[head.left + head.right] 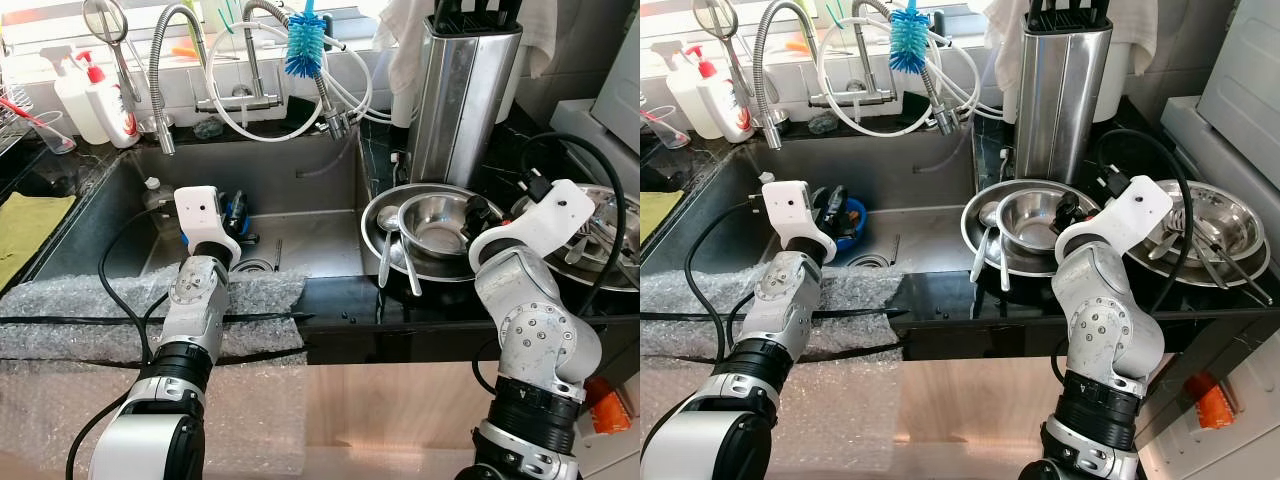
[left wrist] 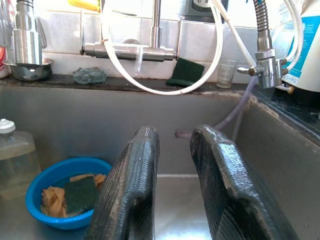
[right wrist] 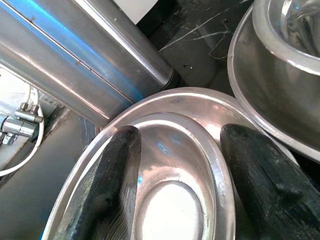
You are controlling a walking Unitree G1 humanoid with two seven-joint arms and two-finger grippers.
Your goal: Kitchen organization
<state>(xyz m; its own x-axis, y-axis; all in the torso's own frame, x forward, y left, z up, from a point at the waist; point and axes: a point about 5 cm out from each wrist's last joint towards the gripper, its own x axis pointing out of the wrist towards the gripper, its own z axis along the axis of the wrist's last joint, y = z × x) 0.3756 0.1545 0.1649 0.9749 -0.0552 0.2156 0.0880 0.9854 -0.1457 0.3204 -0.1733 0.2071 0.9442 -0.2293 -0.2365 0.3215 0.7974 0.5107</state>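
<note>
We read the step in hand as the approach to a stacked steel bowl on the black counter [image 1: 330, 300], right of the sink [image 1: 300, 180]. The right gripper [image 3: 180, 165] hovers over the small steel bowl [image 1: 437, 222], which sits nested in the wide steel bowl [image 1: 375, 235] just beside the knife block [image 1: 462, 95]. Its fingers stand apart and clamp nothing. We judge the next move to call for lowering one finger inside the small bowl's rim and one outside, then closing.

The left gripper [image 2: 172, 185] hangs over the sink basin, fingers slightly apart and empty.

The head views give the layout: two spoons [image 1: 393, 255] lean across the wide bowl's near rim, and a second bowl stack [image 1: 1215, 225] lies further right. The right wrist view adds the finger spacing across the small bowl. The left wrist view adds the blue dish [image 2: 62, 192] holding a green sponge [image 2: 80, 192] on the basin floor.
</note>
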